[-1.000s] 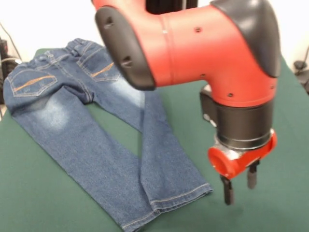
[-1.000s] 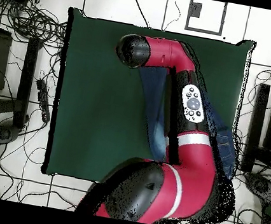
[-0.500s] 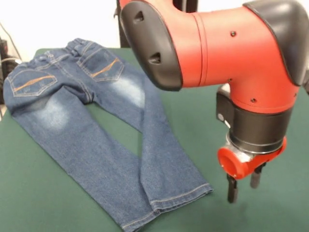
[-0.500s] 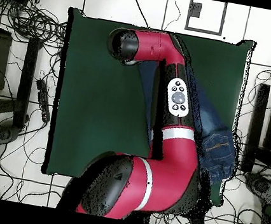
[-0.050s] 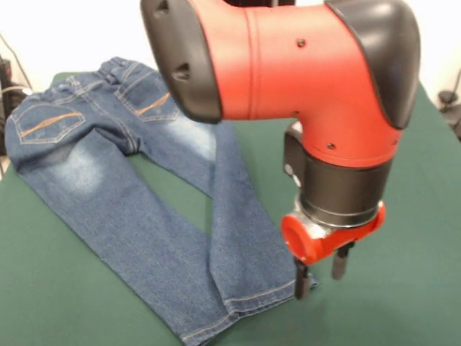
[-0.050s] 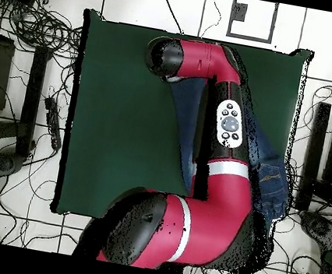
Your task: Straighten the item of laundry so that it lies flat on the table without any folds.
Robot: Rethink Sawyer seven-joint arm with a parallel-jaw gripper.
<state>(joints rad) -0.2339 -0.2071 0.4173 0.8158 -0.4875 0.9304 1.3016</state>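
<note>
Where the front view looks across the green table point(image 5: 403, 216), the blue denim jeans point(image 5: 130, 194) lie spread with waistband at the upper left and 2 legs running toward the lower right, hems side by side. The gripper point(image 5: 320, 277) hangs at the right leg's hem, its 2 fingers parted and empty. In the overhead view, the arm point(image 6: 220, 137) covers most of the jeans point(image 6: 269, 173).

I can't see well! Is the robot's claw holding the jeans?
Gripper: open, holding nothing, fingers hanging at the jeans' leg hem.
</note>
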